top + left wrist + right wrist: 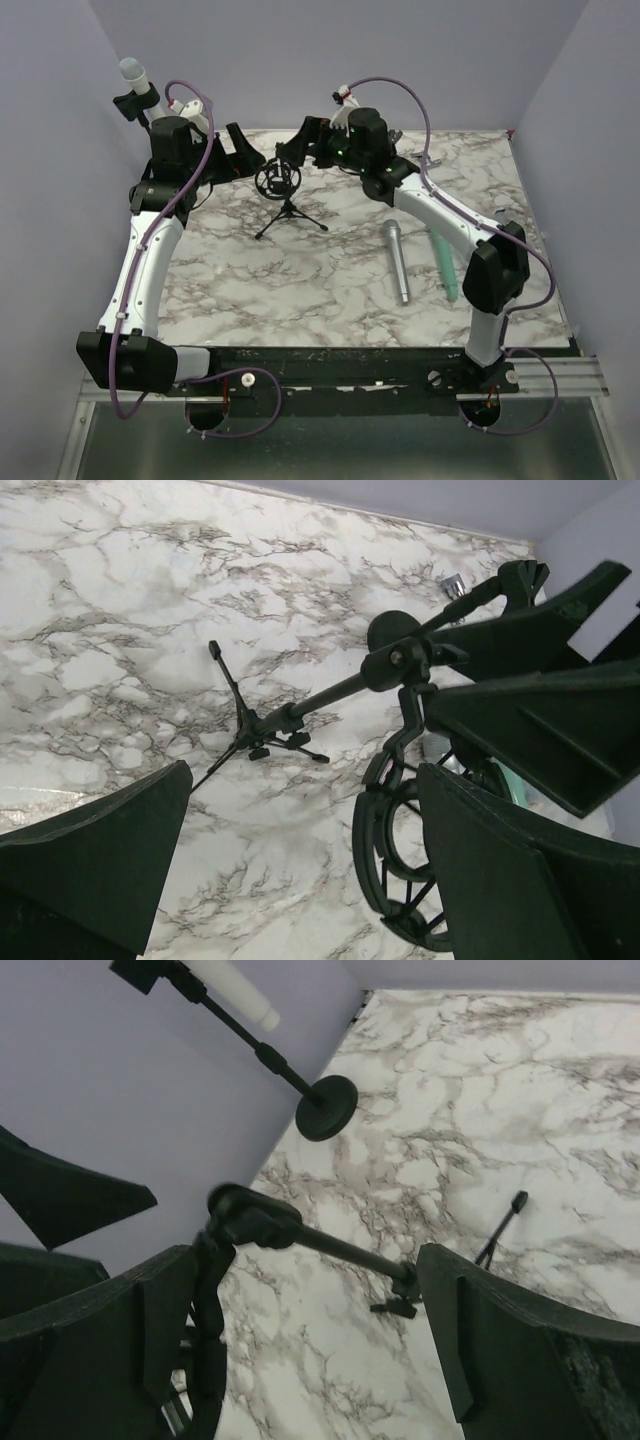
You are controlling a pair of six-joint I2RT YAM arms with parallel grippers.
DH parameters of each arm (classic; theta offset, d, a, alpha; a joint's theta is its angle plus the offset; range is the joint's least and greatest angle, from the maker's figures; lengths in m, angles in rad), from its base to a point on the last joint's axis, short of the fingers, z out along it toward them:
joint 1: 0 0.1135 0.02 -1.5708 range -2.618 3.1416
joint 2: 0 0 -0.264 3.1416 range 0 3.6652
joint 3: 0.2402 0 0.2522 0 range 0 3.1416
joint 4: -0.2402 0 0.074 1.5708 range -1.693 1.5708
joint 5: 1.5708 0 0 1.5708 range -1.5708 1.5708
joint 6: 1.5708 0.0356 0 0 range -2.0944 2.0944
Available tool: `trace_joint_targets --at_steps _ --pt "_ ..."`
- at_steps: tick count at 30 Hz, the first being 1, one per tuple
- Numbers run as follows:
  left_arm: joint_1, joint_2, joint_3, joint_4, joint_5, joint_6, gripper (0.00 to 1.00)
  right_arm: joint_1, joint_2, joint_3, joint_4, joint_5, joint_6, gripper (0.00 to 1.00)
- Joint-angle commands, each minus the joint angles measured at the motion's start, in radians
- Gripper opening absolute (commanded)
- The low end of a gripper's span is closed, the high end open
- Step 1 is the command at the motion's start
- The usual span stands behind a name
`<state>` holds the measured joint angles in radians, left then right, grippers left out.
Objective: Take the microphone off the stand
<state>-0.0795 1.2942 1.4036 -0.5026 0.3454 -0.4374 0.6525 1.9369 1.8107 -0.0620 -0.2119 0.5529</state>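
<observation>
A black tripod stand [289, 213] stands mid-table with an empty ring-shaped shock mount [277, 181] on top. A second stand with a round base [327, 1108] at the back left holds a white microphone [135, 77], upright against the wall; it also shows in the right wrist view [236, 990]. My left gripper [243, 152] is open, just left of the shock mount [398, 840]. My right gripper [297, 148] is open, just right of it, with the mount [209, 1310] beside its left finger. Neither holds anything.
A grey microphone [397, 262] and a teal microphone [445, 263] lie on the marble table [300, 290] to the right of the tripod. Purple walls close the back and both sides. The two grippers face each other closely over the tripod stand.
</observation>
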Motion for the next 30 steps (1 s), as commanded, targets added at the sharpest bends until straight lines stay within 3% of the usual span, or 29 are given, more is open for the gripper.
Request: trace_joint_targets --at_steps 1,6,11,16,22,30 --pt "0.004 -0.021 -0.006 0.016 0.02 -0.007 0.99 -0.013 -0.195 -0.278 0.24 0.063 0.064 1.0" --pt "0.004 -0.026 -0.009 0.018 0.024 -0.009 0.99 -0.014 -0.34 -0.575 0.49 0.128 0.105 1.0" --pt "0.004 -0.023 -0.011 0.021 0.027 -0.011 0.99 -0.014 -0.331 -0.578 0.444 0.151 0.153 1.0" --pt "0.004 -0.027 -0.009 0.018 0.023 -0.007 0.99 -0.017 -0.299 -0.664 0.411 0.234 0.33 0.98" --pt "0.004 -0.026 -0.009 0.02 0.03 -0.012 0.99 -0.017 -0.152 -0.723 0.575 0.073 0.54 0.84" --pt "0.004 -0.029 -0.008 0.016 0.024 -0.007 0.99 -0.012 0.154 -0.702 1.024 -0.116 0.908 0.7"
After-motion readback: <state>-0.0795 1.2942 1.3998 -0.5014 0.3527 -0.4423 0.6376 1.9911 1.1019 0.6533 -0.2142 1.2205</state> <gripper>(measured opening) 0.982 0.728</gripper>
